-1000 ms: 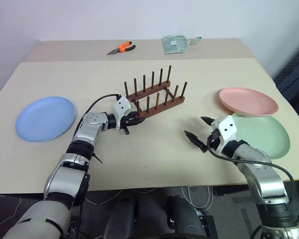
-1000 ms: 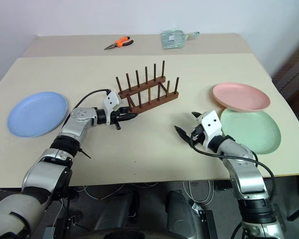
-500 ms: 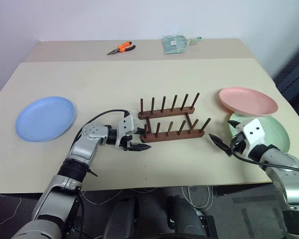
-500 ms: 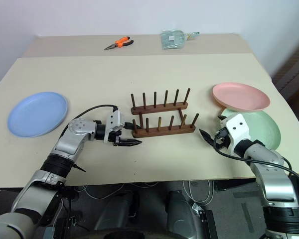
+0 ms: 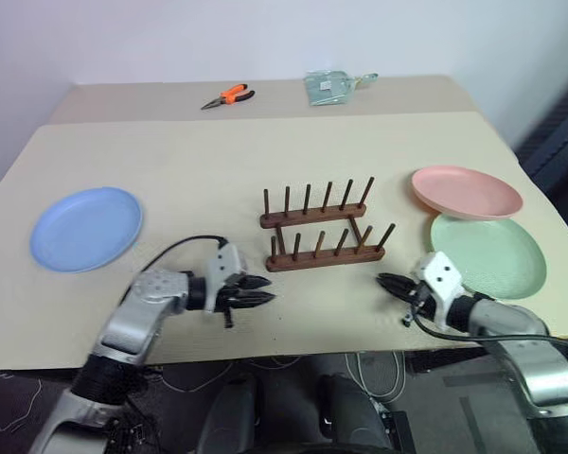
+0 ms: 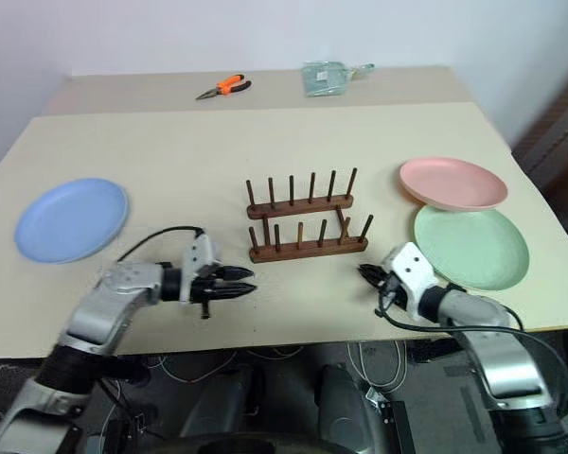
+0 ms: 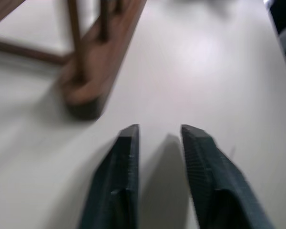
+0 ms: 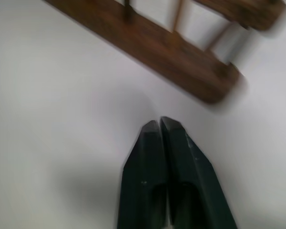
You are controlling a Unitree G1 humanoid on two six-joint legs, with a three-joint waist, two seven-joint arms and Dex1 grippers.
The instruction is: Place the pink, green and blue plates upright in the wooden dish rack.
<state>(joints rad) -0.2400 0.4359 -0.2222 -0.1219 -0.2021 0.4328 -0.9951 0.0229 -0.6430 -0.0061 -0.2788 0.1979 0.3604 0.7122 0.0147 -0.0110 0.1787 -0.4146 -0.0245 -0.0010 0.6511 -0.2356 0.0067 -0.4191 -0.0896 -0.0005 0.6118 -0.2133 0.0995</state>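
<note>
Both arms withdrew from the wooden dish rack (image 5: 319,229); right end effector (image 8: 160,125) closed empty.

The dish rack (image 5: 322,231) stands mid-worktop (image 5: 199,161). One plate (image 5: 85,227) lies far to its left; two plates lie to its right, one (image 5: 466,191) behind the other (image 5: 488,255). Pliers (image 5: 225,96) and a packet (image 5: 329,85) sit at the far edge. The left hand (image 5: 256,295) and right hand (image 5: 390,284) flank the rack's near side.

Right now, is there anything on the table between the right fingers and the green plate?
No, nothing visible. The right gripper is beside the green plate, with bare table between them.
</note>
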